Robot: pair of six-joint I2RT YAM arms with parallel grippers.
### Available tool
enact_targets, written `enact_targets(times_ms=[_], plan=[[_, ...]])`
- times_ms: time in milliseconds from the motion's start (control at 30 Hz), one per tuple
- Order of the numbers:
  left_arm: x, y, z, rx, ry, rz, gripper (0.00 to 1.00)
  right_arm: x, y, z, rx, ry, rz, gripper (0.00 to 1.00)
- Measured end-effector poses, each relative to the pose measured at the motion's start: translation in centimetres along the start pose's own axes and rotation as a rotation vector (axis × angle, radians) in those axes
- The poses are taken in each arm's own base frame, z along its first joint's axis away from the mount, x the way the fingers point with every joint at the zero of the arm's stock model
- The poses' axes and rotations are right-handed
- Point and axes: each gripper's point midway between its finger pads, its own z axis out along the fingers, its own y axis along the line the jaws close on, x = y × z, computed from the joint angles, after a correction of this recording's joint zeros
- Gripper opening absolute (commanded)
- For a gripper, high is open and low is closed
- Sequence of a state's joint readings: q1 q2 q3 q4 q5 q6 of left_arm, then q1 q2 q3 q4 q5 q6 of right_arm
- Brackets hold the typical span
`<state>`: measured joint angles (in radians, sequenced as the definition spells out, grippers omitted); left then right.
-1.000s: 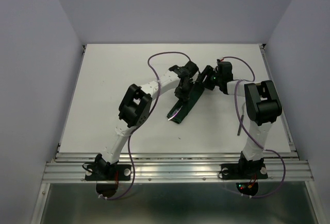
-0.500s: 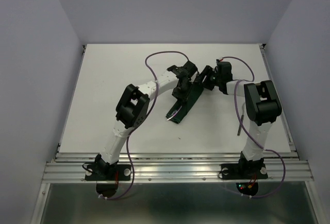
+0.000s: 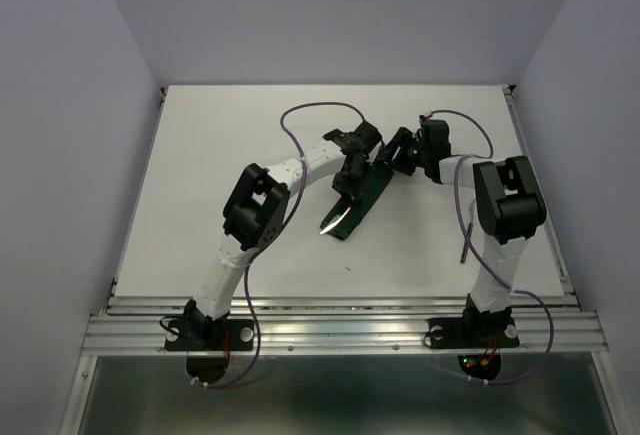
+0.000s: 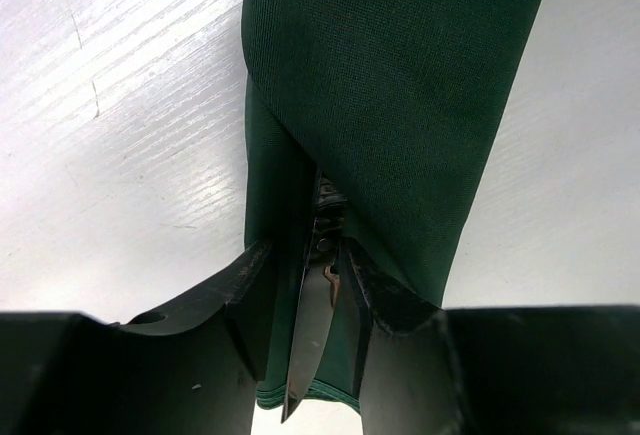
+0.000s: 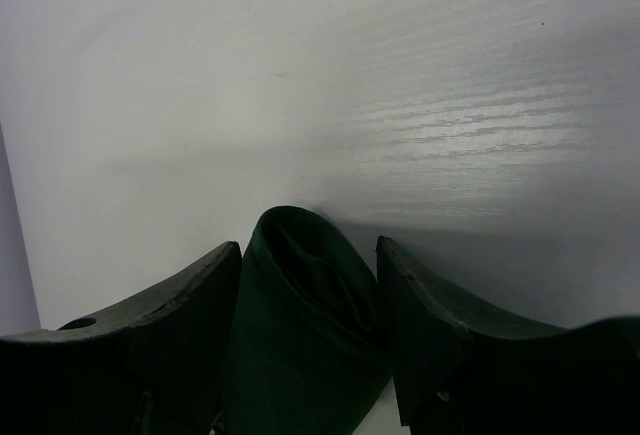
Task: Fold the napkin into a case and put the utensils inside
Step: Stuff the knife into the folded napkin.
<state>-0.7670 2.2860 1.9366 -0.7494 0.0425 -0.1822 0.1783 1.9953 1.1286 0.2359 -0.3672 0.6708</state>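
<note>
There is one case [image 3: 362,200], two utensils and two end effectors on the white counter [image 3: 220,155]. The dark green case lies near the counter's middle, its long axis running diagonally from far-right to near-left. One utensil, the knife [image 3: 331,221], sits inside it along the same axis, its silver tip poking out of the near-left end. The second utensil [image 3: 466,241] lies well apart on the right, beside the right arm, pointing roughly near to far. The left end effector [image 3: 348,177] hangs over the case with its fingers [image 4: 235,290] flanking the blade and a cloth fold; I cannot tell whether they pinch. The right end effector [image 3: 393,160] is at the far-right end, where its widely spread fingers [image 5: 430,305] clasp the rounded cloth mouth.
</note>
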Motion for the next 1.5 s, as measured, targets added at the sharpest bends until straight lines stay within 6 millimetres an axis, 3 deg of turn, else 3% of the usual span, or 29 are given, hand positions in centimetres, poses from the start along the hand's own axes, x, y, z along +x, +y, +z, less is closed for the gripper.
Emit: enact_targets(times_ms=[367,633,767,1133,1500], plan=[[0.8,-0.3,0.3,-0.002,0.018,0.009,0.38,0.0,0.0,0.0,0.0,0.0,0.0,0.63],[0.9,-0.2,0.4,-0.01,0.02,0.011,0.17,0.0,0.0,0.0,0.0,0.0,0.0,0.63],[0.8,0.0,0.4,-0.016,0.019,0.012,0.14,0.0,0.0,0.0,0.0,0.0,0.0,0.63],[-1.6,-0.1,-1.5,-0.028,-0.042,0.028,0.13,0.1,0.1,0.0,-0.003,0.003,-0.001,0.62],[-1.5,-0.1,-0.3,-0.033,-0.021,0.046,0.13,0.1,0.1,0.0,-0.005,0.006,-0.001,0.62]])
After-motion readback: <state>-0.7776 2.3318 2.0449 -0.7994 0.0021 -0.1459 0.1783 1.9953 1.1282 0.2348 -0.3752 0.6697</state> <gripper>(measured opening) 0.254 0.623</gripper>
